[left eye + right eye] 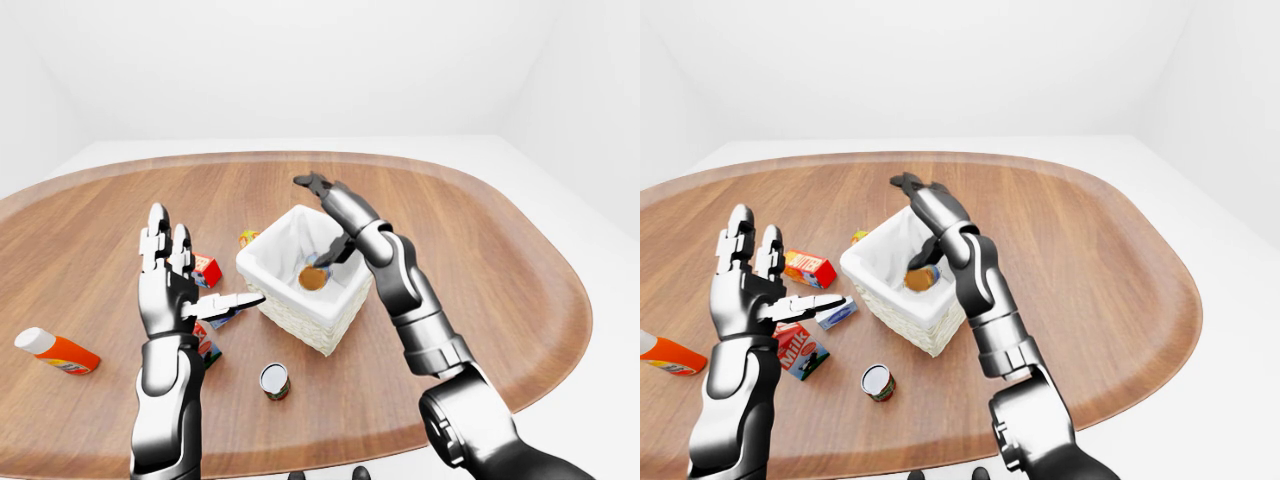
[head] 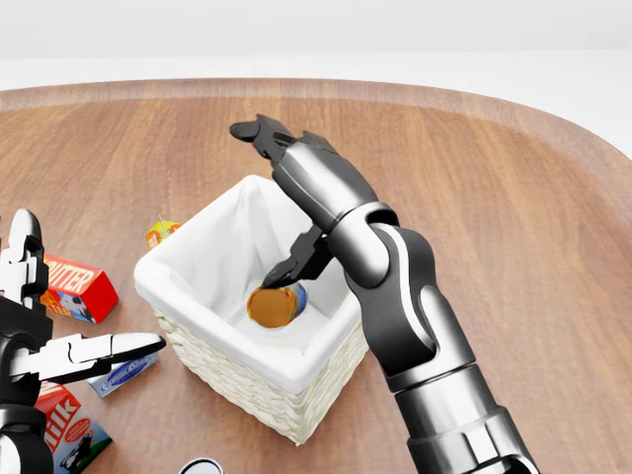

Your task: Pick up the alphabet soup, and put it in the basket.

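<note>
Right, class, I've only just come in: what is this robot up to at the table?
The right hand hangs open over the white-lined basket. The alphabet soup lies on its side inside the basket, free of the fingers. The left hand is raised, open and holds nothing. Another can and some cartons sit on the table.

- Table (image 2: 513,197): warm wood grain, smooth satin sheen.
- Basket (image 2: 247,380): rough pale wicker, matt white cloth lining.
- Right hand (image 2: 296,197): glossy dark metal-look shell.
- Alphabet soup (image 2: 276,304): smooth can.
</note>
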